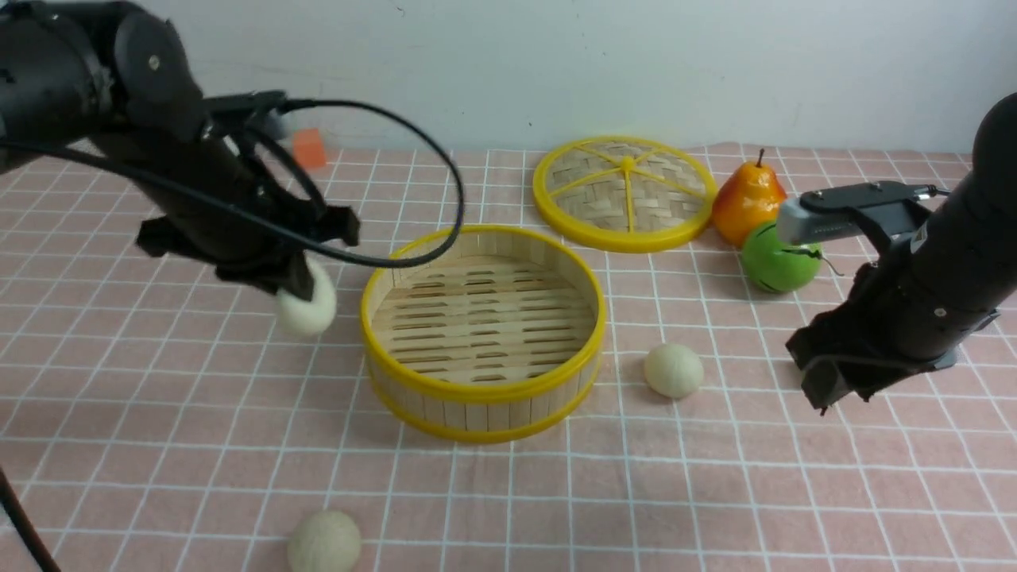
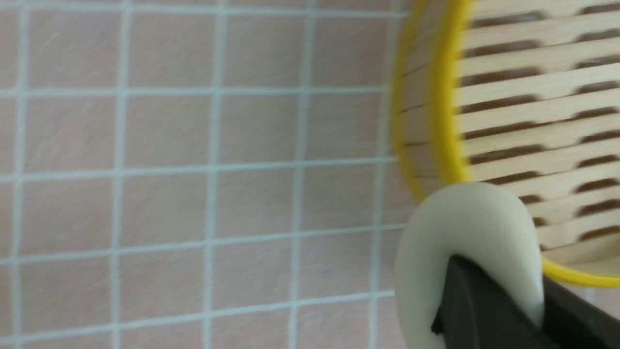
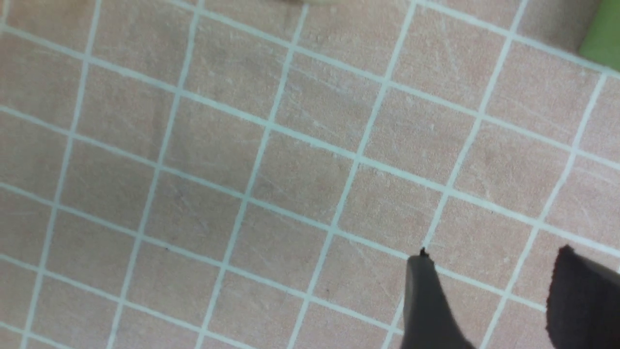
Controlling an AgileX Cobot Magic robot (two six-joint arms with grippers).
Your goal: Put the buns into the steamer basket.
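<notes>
Squeezing a small cream-white round bun (image 1: 308, 306) between closed fingers, the left gripper (image 1: 298, 280) hung just beside the round shallow bamboo steamer basket (image 1: 485, 393) with yellow rims, on the basket's left; the bun was pinched deep and bulged out long past the tips. Relation governing the coming move: basket to the right of the held bun, the left arm nearer to it, so a short carry rightward over the rim seemed called for. Second item, a cream-white round bun (image 1: 674, 370) on the tabletop (image 1: 556, 508), lay just right of the basket and left of the right gripper (image 1: 822, 389), whose fingers stood parted, nothing between them; the right arm was the nearer one. Third item, a pale cream bun (image 1: 324, 542), sat at the near edge of the view, left of the basket and probably best suited to the left arm. Long axis: none evident on the resting buns. The basket's slatted floor bore no bun. Shown by the left wrist view only: the bun's squashed, elongated form around the dark fingertips. Shown by the right wrist view: the gap between the right fingers, indistinct from the front.
</notes>
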